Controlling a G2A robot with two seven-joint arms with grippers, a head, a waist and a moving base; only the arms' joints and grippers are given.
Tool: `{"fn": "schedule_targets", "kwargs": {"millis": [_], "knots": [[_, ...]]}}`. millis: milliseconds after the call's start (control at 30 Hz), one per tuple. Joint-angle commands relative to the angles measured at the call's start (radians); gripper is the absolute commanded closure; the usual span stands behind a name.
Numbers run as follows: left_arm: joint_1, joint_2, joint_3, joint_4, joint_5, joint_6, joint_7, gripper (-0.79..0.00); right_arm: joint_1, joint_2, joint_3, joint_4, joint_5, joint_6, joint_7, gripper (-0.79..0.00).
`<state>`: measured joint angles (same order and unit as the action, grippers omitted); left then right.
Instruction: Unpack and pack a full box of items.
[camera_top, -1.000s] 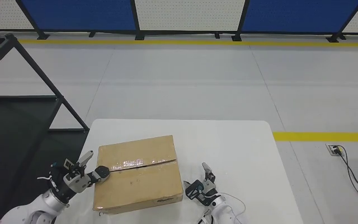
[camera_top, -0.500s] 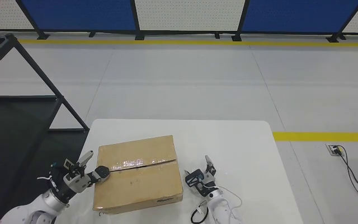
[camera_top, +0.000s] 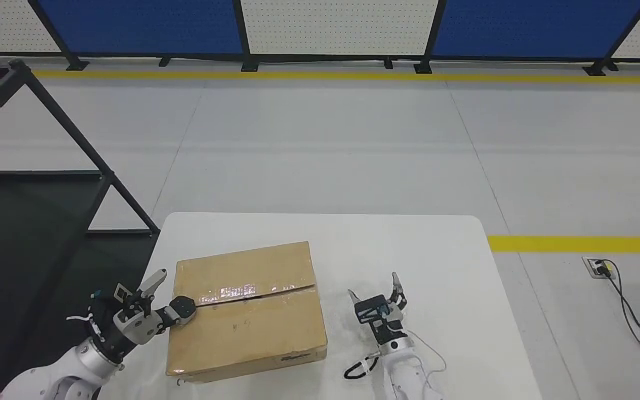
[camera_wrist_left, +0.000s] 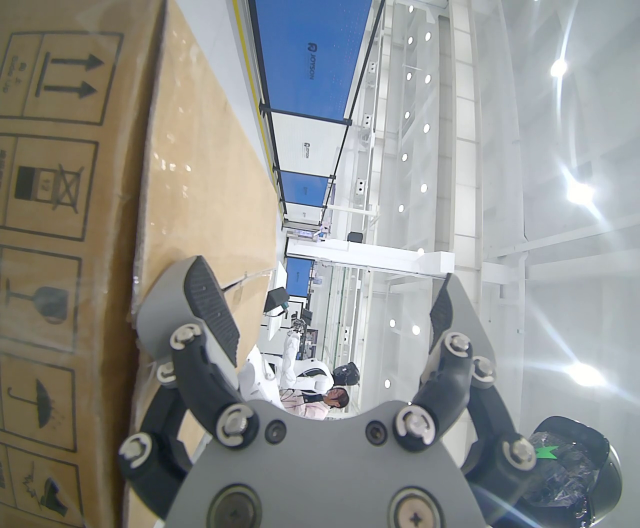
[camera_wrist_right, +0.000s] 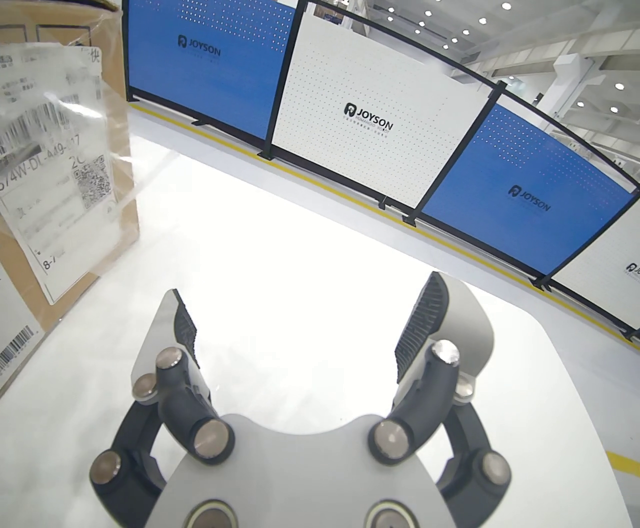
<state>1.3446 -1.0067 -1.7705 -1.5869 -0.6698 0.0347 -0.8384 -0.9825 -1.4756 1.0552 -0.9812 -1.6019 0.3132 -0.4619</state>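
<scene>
Notably, left end effector (camera_wrist_left: 325, 285) — open, one finger (camera_wrist_left: 210, 300) on the box (camera_wrist_left: 200, 150) edge — may shove it toward the open right end effector (camera_wrist_right: 310, 310), not lift a flap.

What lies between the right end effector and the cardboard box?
Nothing: bare white table separates the right end effector from the box, as the top view shows.

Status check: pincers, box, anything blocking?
Left pincer open, one finger at top edge of brown cardboard box. Right pincer open, empty, beside box over white table. Box flaps closed. Nothing in the way.
</scene>
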Motion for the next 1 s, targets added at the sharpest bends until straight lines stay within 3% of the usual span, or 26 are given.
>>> {"fn": "schedule_targets", "kwargs": {"millis": [0, 300, 667, 967], "knots": [[0.000, 0.000, 0.000, 0.000, 0.000, 0.000, 0.000, -0.785, -0.015, 0.004, 0.015, -0.015, 0.000, 0.002, -0.007, -0.785], [0.000, 0.000, 0.000, 0.000, 0.000, 0.000, 0.000, -0.785, -0.069, 0.021, 0.091, -0.088, 0.001, -0.008, -0.016, -0.785], [0.000, 0.000, 0.000, 0.000, 0.000, 0.000, 0.000, -0.785, -0.007, 0.013, 0.097, -0.039, -0.013, -0.003, 0.068, -0.785], [0.000, 0.000, 0.000, 0.000, 0.000, 0.000, 0.000, -0.785, -0.024, 0.021, 0.154, -0.055, 0.004, 0.004, 0.039, -0.785]]}}
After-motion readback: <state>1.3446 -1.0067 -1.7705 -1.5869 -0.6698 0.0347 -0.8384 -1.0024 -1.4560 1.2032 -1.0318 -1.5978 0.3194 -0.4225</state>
